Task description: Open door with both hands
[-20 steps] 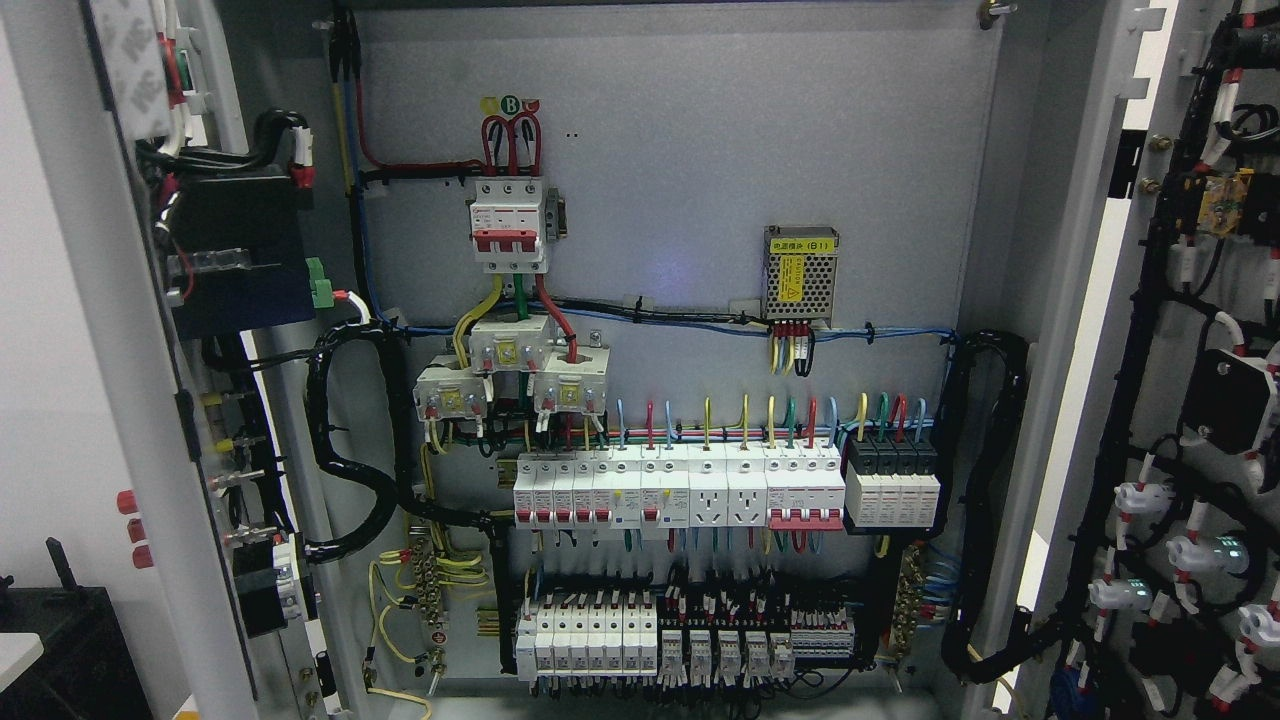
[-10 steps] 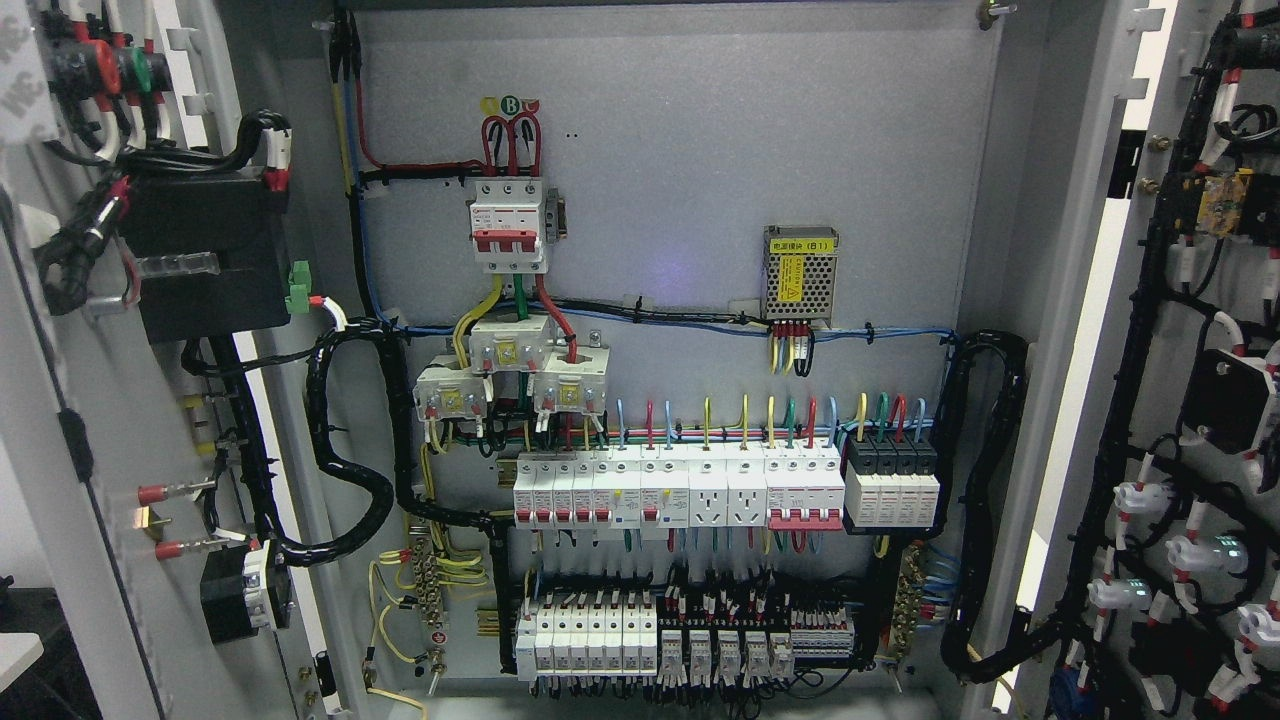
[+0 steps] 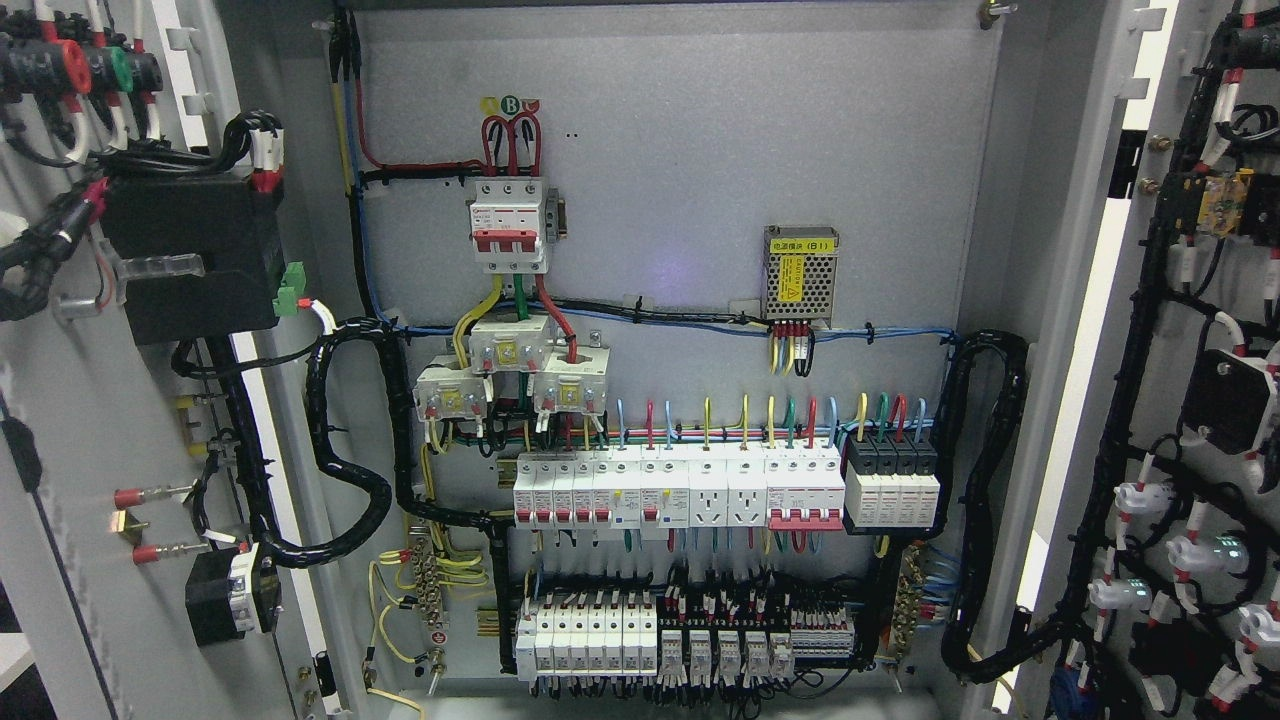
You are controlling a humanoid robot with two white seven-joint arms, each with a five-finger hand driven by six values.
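Note:
An electrical cabinet stands with both doors swung outward. The left door (image 3: 80, 420) fills the picture's left side, its grey inner face toward me, carrying a black box (image 3: 190, 255), push-button backs and black cable looms. The right door (image 3: 1160, 300) stands at the right edge, its inner face lined with indicator lamps and black wiring. Between them the grey back panel (image 3: 680, 180) is fully exposed. No robot hand or arm shows anywhere in the head view.
On the back panel sit a red-and-white main breaker (image 3: 510, 225), a mesh power supply (image 3: 800, 275), rows of white breakers (image 3: 680, 490) and terminal blocks (image 3: 690, 645). Thick black cable looms (image 3: 350, 450) bridge panel and doors on both sides.
The left door has swung so that more of its inner face and parts now show; the room seen past its left edge is nearly covered. The right door has not moved.

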